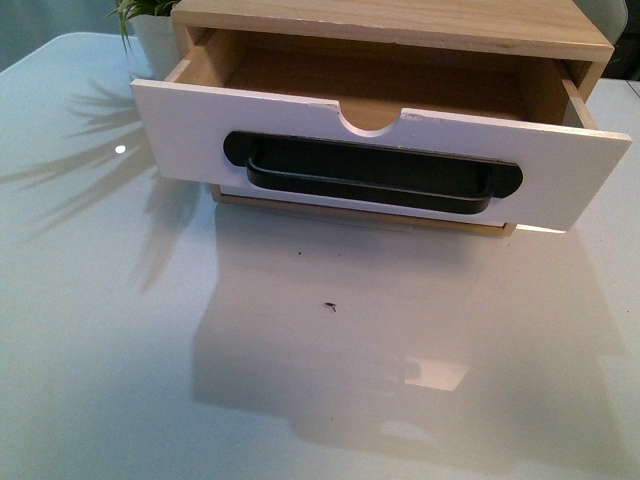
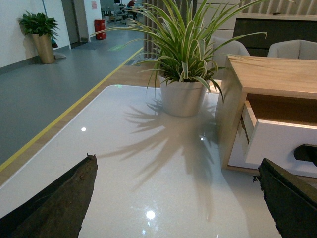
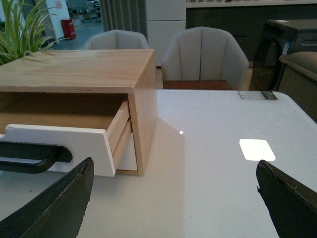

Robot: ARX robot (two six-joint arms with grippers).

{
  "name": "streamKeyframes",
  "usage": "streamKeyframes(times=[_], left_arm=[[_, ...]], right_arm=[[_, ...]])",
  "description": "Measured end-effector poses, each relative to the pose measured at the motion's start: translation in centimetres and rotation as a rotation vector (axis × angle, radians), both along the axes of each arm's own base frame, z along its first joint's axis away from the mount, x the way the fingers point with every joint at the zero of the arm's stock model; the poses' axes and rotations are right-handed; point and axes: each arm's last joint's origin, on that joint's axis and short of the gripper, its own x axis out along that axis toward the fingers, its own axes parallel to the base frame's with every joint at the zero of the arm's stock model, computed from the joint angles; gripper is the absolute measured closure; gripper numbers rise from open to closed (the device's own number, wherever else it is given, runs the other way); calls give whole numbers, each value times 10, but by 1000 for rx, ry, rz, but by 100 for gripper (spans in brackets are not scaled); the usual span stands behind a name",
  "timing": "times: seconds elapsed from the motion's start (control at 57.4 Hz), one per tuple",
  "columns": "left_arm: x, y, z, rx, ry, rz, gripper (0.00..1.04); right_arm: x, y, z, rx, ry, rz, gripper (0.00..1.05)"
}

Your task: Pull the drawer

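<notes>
The drawer (image 1: 380, 150) stands well out of the box (image 1: 390, 22), its white front hanging forward of the box's lower edge and its bare wooden floor showing behind the notch. In the right wrist view the drawer's side is exposed for a good stretch in front of the box, so the pull looks largely done (whether any travel is left cannot be told from here). The handle (image 1: 370, 175) runs across the front, and nothing touches it.

Neither arm appears in the front view. The left end effector (image 2: 176, 161) is released, its fingers (image 2: 59, 198) spread wide with only table (image 2: 124, 148) between them. It hangs off the box's left side, near the plant (image 2: 185, 49) that stands beside the box. The right end effector (image 3: 174, 163) is likewise released and empty, off the box's right front corner and apart from the handle.

By this reading little is left: at most a further pull, which would call for a fresh grasp on the handle.
</notes>
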Motion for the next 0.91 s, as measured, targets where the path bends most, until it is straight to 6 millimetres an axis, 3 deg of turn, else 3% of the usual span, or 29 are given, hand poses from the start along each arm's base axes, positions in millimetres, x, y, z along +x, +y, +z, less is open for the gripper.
streamKeyframes(times=[0.905], left_arm=[[0, 0, 0, 0, 0, 0, 7]], right_arm=[[0, 0, 0, 0, 0, 0, 9]])
